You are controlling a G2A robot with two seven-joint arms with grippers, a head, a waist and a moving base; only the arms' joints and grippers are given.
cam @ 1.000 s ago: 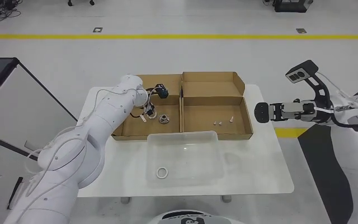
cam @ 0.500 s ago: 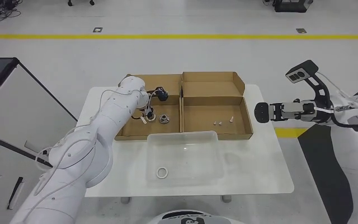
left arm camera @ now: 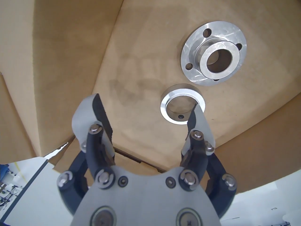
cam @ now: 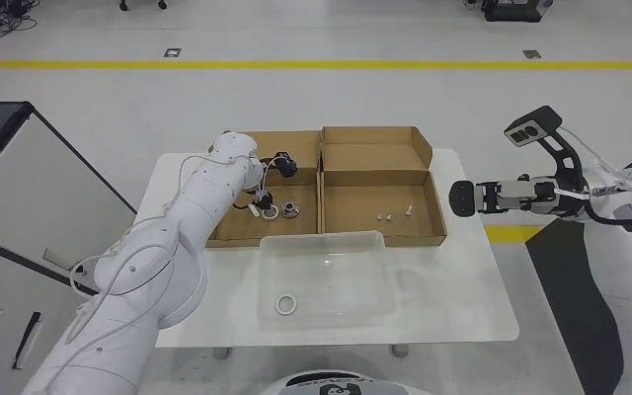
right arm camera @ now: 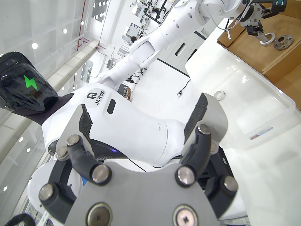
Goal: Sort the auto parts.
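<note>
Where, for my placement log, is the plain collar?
Top view: the collar sits in the left cardboard box, beside the flanged hub, at a fingertip of the open left gripper.

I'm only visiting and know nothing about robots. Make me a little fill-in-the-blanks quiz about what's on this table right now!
1. The left gripper hangs ____, gripping nothing, at a metal ring beside a flanged part.
2. The lone ring in the clear bin is ____.
3. The right-hand cardboard box holds ____ small white parts.
Missing words: open; white; three.
</note>
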